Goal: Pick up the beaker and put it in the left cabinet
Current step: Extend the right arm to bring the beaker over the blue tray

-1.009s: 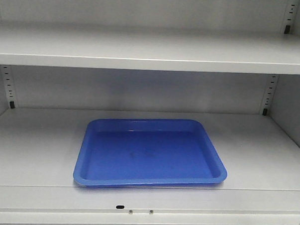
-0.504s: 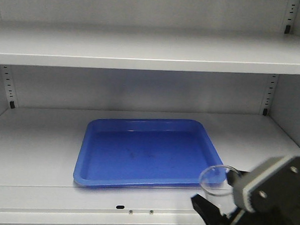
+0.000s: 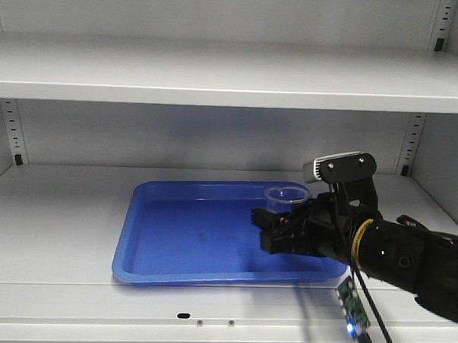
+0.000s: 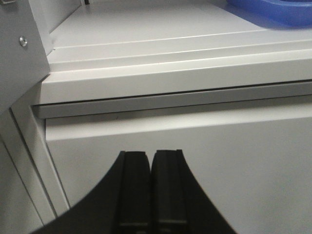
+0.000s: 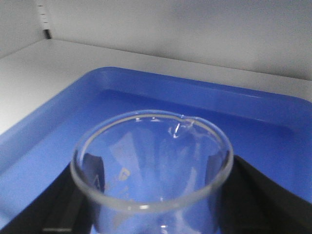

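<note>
So the left cabinet (image 3: 218, 72) fills the whole front view, light grey with wide flat shelves. The blue tray (image 3: 180, 245) lies flat on the lower shelf (image 3: 51, 232), so I'll describe positions relative to that tray. The right arm (image 3: 407, 259) reaches in over the tray's front right corner, black with a yellow band. The right gripper (image 3: 284, 223) sits above the right half of the tray, jaws clamped on the beaker (image 3: 286, 197), with a black finger (image 5: 263, 200) on each side of the glass. The left gripper (image 4: 150, 185) is lower than the tray, under the shelf's front lip and off to the tray's left, jaws pressed together with nothing between them. The beaker stands upright, long axis vertical, open mouth up, and its little pour spout faces the tray's back rim. Can't tell if its base touches the tray floor because the gripper hides it. A tiny green circuit board (image 3: 350, 304) with a blue light dangles just past the tray's front right corner.
</note>
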